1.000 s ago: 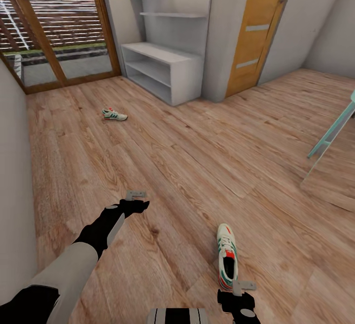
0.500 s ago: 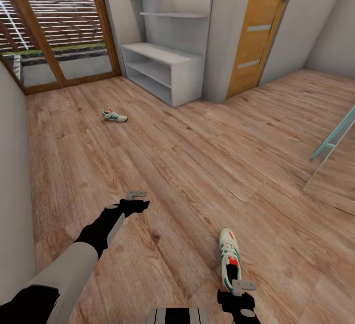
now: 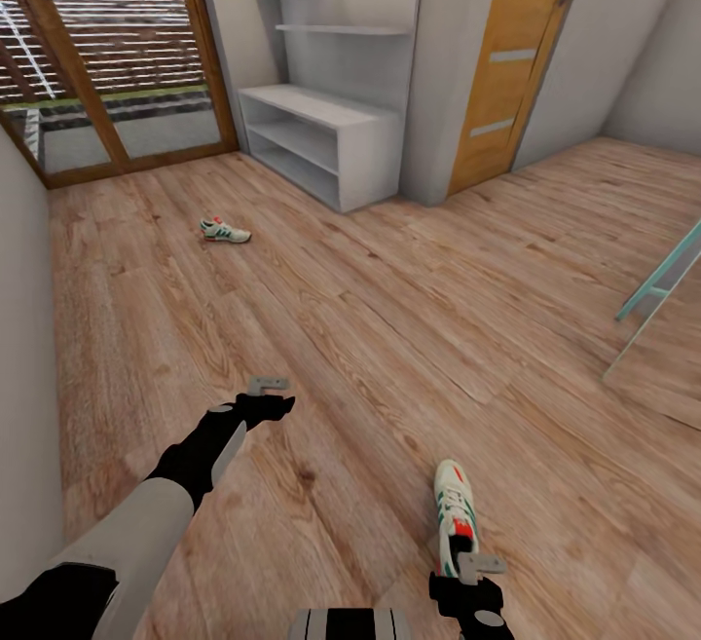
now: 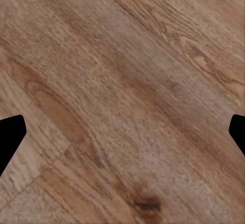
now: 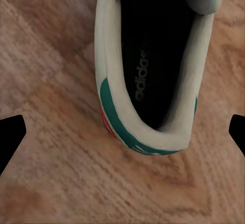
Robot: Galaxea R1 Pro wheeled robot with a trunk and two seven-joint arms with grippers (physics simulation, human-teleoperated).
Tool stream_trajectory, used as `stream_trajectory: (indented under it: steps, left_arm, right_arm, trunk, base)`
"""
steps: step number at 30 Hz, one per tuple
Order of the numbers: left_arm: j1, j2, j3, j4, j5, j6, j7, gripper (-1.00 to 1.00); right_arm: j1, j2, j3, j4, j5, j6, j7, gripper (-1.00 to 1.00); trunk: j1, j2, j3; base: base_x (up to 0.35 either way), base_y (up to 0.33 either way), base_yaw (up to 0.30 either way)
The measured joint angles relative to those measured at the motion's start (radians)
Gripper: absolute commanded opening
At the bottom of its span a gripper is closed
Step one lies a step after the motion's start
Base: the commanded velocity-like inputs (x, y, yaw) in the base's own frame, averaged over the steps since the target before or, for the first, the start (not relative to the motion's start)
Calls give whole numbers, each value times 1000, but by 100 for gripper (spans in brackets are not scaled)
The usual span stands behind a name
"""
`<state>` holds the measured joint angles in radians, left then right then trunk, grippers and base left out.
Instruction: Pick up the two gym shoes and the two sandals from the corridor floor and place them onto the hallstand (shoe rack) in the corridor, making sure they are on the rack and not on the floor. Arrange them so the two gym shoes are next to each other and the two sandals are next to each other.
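Two gym shoes on the corridor floor (image 3: 389, 328) | near shoe (image 3: 456, 513) under my right gripper (image 3: 480, 564), spread | far shoe (image 3: 225, 229) near hallstand (image 3: 326, 133) | my left gripper (image 3: 267, 385) spread over bare planks

near gym shoe (image 3: 455, 515) heel hidden, teal frame (image 3: 660, 291) cropped

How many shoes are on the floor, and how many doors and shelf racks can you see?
Gym shoes: 2 (near one, far one)
Sandals: 0 in view
Doors: 2 (wooden door, glass door)
Shoe rack: 1
Total: 5
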<state>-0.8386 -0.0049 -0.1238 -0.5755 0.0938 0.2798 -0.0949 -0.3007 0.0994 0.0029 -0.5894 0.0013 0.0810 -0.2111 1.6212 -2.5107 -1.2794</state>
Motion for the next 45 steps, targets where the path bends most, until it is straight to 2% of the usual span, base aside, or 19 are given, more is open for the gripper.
stream_trajectory:
  steps: [17, 21, 22, 25, 29, 37, 45]
  left_arm:
    - [0, -2, -3, -1, -1, -4, 3, 100]
    - [1, -2, -3, 0, 0, -4, 3, 100]
    - [1, -2, -3, 0, 0, -4, 4, 100]
    - [0, -2, -3, -1, -1, -4, 4, 100]
    - [0, -2, -3, -1, -3, -5, 0, 100]
    - [0, -2, -4, -2, -3, -1, -6, 100]
    - [0, -2, -4, -2, -4, 1, -7, 100]
  right_arm:
    - [1, -2, 0, 2, 1, -13, 0, 100]
    - [1, -5, 1, 9, 3, -82, 0, 100]
    - [1, -6, 1, 30, 4, -129, 0, 100]
    - [1, -6, 0, 79, 5, -194, 0, 100]
    - [1, -6, -1, 107, 5, -229, 0, 100]
    - [1, -6, -2, 116, 3, -243, -3, 100]
    - [1, -6, -3, 118, 2, -244, -5, 100]
  trunk:
    - [0, 0, 0]
    - [0, 0, 0]
    - [0, 0, 0]
    - [0, 0, 0]
    - [0, 0, 0]
    - [0, 0, 0]
    - [4, -2, -36]
  base:
    - [11, 0, 0]
    - [0, 0, 0]
    - [0, 0, 0]
    - [0, 0, 0]
    - [0, 0, 0]
    - [0, 0, 0]
    - [0, 0, 0]
